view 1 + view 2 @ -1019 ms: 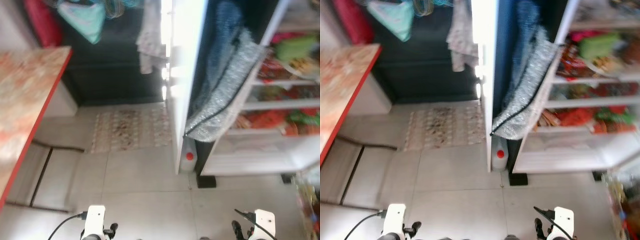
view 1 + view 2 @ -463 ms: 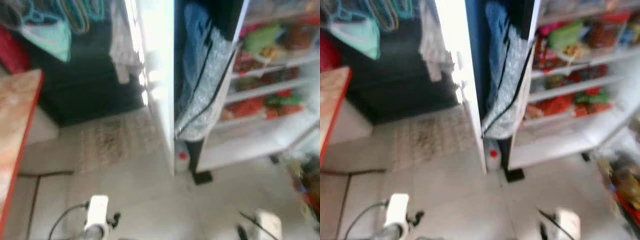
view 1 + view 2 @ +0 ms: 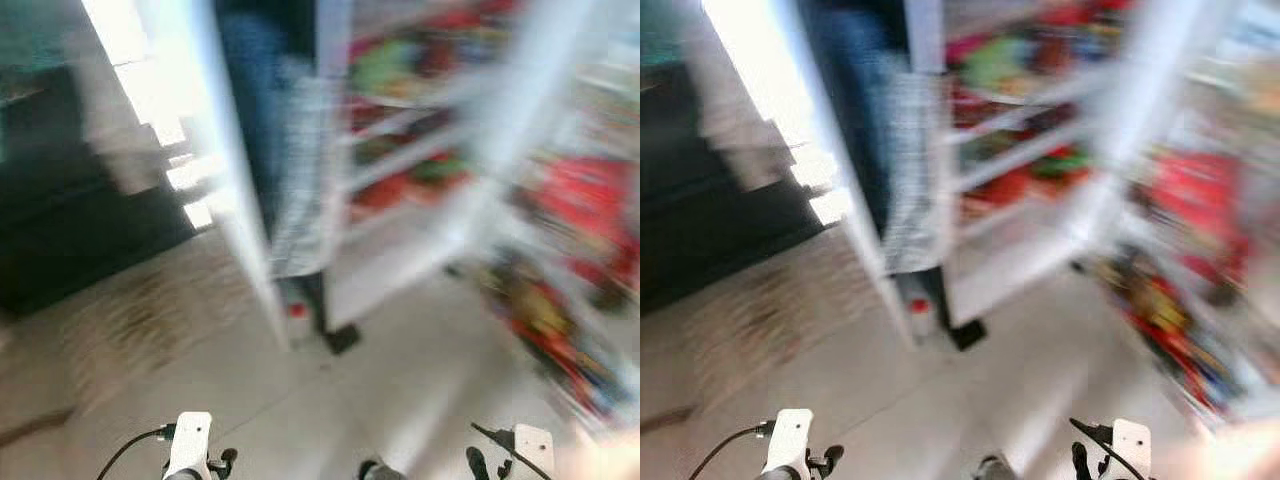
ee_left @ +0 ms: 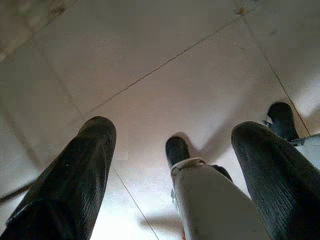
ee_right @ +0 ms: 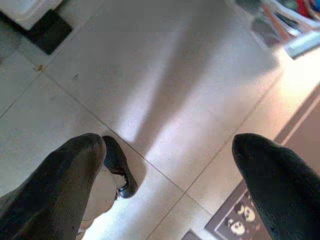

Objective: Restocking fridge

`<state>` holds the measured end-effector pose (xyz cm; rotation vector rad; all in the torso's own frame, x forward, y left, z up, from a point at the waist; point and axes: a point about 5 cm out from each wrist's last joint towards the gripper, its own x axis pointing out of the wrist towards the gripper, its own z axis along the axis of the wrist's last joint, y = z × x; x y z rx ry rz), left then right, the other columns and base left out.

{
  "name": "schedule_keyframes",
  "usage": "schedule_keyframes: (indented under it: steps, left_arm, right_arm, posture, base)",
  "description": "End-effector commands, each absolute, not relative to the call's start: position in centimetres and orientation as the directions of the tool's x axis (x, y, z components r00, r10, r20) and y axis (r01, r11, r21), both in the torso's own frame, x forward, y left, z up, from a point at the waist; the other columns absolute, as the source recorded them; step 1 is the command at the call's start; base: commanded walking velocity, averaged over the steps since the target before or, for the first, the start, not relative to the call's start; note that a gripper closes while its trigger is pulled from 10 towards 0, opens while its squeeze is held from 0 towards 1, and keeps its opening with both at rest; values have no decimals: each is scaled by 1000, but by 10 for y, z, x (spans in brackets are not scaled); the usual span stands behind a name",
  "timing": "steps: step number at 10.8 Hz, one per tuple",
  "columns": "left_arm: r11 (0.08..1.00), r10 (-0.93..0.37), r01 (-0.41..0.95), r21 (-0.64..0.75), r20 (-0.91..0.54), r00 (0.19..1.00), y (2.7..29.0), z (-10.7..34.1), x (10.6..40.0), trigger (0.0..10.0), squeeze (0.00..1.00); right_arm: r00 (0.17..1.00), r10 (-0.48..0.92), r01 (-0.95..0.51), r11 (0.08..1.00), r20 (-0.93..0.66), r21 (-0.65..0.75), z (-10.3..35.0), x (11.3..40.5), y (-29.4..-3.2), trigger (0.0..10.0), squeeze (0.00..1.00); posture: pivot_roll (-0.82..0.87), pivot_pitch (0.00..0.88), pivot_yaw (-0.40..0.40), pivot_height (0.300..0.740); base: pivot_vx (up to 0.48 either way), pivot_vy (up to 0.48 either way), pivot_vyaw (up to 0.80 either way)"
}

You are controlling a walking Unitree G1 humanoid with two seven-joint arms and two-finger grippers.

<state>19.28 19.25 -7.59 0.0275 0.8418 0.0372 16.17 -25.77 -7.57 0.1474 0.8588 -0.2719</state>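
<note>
The open fridge (image 3: 400,150) stands ahead, its white shelves packed with blurred red and green packs. A white panel (image 3: 225,190) juts toward me on the left, with blue and grey cloth (image 3: 290,190) hanging in the gap. Both arms hang low at the bottom of the head views, left wrist (image 3: 190,440) and right wrist (image 3: 525,445). In the left wrist view my left gripper (image 4: 175,132) is open over pale floor tiles, nothing between its fingers (image 4: 92,150). My right gripper (image 5: 167,145) is open too, above bare tiles.
A white bottle with a red cap (image 3: 296,312) stands on the floor at the fridge's foot. A patterned rug (image 3: 140,320) lies to the left before a dark cabinet (image 3: 60,220). Blurred red and yellow goods (image 3: 550,320) crowd the right side. Pale tiles (image 3: 400,400) lie ahead.
The camera has swung to the right and the picture has blurred. The red-edged table has left the view; the fridge shelves have shifted left and more goods on the right have come in. Both arms still hang.
</note>
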Motion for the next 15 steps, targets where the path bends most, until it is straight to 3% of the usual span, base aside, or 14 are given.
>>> schedule_keyframes:
  steps: [1,10,14,15]
  left_arm:
    - [998,48,-11,54,-764,643,196,-79,185,10000,0]
    - [998,22,31,54,-762,647,190,-79,188,10000,0]
    - [998,20,29,50,-763,646,187,-80,186,10000,0]
    - [998,21,30,53,-766,643,188,-81,185,10000,0]
  right_arm:
    - [604,-170,305,952,-779,29,-79,156,-254,10000,0]
    - [619,-183,298,954,-764,13,-78,157,-255,10000,0]
    - [648,-339,421,906,-682,-50,-73,156,-264,10000,0]
    - [659,-464,462,871,-592,-168,-65,160,-267,10000,0]
  posture:
    - [-121,165,87,740]
    - [-129,139,87,740]
    - [-146,110,69,740]
    - [-153,102,70,740]
  base:
    - [0,349,-788]
    - [0,85,-700]
    - [0,0,0]
    - [0,0,0]
